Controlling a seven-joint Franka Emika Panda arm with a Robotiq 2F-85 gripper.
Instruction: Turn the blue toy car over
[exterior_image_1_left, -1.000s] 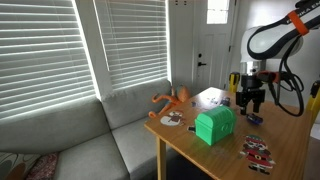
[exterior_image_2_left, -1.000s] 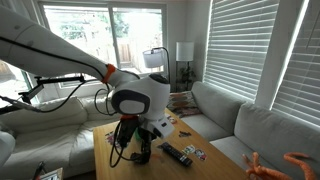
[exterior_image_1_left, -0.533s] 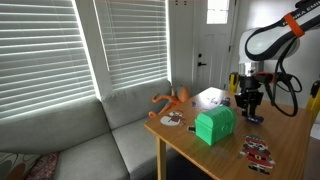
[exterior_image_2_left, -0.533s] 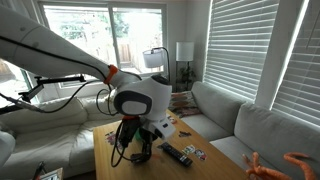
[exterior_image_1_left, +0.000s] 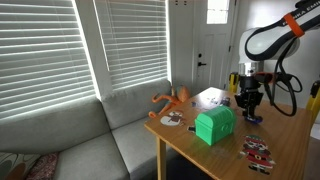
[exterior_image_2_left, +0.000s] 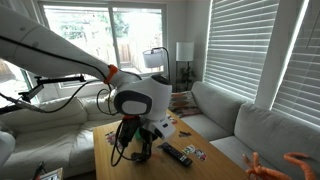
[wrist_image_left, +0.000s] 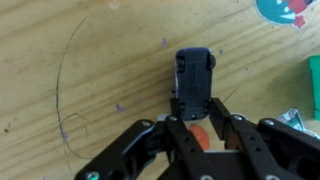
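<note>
In the wrist view the blue toy car (wrist_image_left: 193, 78) lies on the wooden table (wrist_image_left: 90, 90), lengthwise at 12 o'clock from the gripper (wrist_image_left: 198, 122). The fingers (wrist_image_left: 178, 130) are drawn in narrow and flank the car's near end. Whether they already pinch it, I cannot tell.

The hold, if there is one, takes only the tail of a small, smooth toy. As I judge it, the car could squirt out towards 12 o'clock as the fingers close. It could also swivel and drop flat again during the turn, the same side up. The green box (exterior_image_1_left: 214, 125) stands near, and its edge shows at 3 o'clock in the wrist view, so a wide wrist roll might brush it.

Against the frames of half a second ago, the arm's pose in both exterior views is practically unchanged.
</note>
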